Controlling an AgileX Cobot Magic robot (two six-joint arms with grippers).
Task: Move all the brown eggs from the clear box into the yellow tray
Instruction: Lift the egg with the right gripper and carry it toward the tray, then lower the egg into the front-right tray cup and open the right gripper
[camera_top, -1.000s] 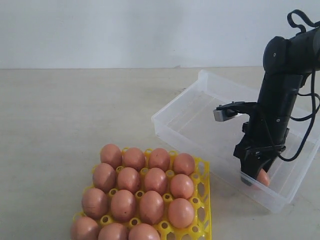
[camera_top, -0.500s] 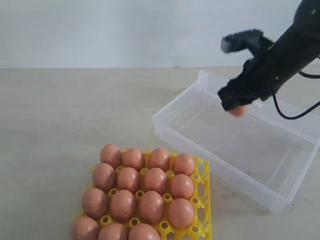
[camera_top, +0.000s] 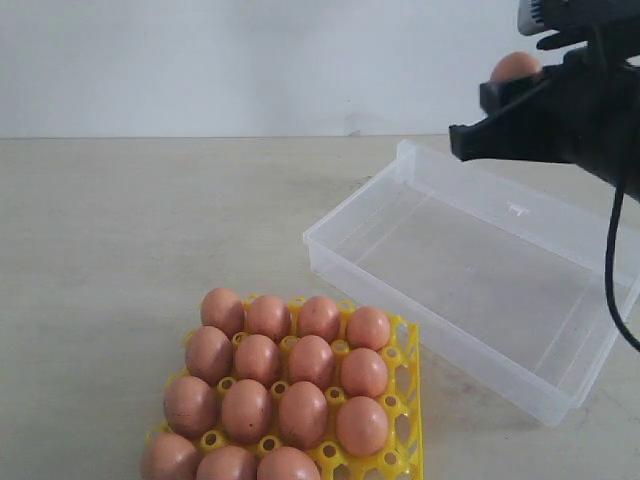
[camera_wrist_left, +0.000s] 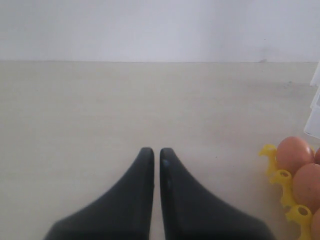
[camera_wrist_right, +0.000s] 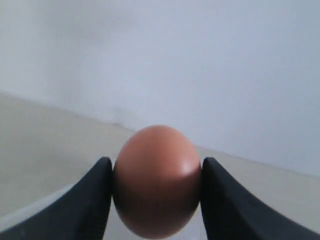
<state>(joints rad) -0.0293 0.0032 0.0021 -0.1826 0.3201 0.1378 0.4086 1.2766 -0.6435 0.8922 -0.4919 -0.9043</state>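
One brown egg (camera_wrist_right: 157, 180) is pinched between the two black fingers of my right gripper (camera_wrist_right: 156, 161). In the exterior view that gripper (camera_top: 515, 82) is high at the upper right with the egg (camera_top: 516, 65) showing above it, over the far end of the clear box (camera_top: 420, 325). No eggs show inside the box. The yellow tray (camera_top: 405, 400) sits at the lower left, with several brown eggs (camera_top: 310, 360) in its cups. My left gripper (camera_wrist_left: 153, 151) is shut and holds nothing, well above bare table, with the tray's corner (camera_wrist_left: 270, 152) and its eggs (camera_wrist_left: 295, 154) off to one side.
Box and tray rest on a beige table (camera_top: 150, 230) with a white wall (camera_top: 250, 60) behind. The tray's right-hand column of cups (camera_top: 402, 375) stands open. A black cable (camera_top: 615, 270) hangs from the right arm over the box's right end.
My right gripper has lifted the egg out of the box's near right corner, up and back to a high spot above the box's far end. The tray and its eggs have not moved.
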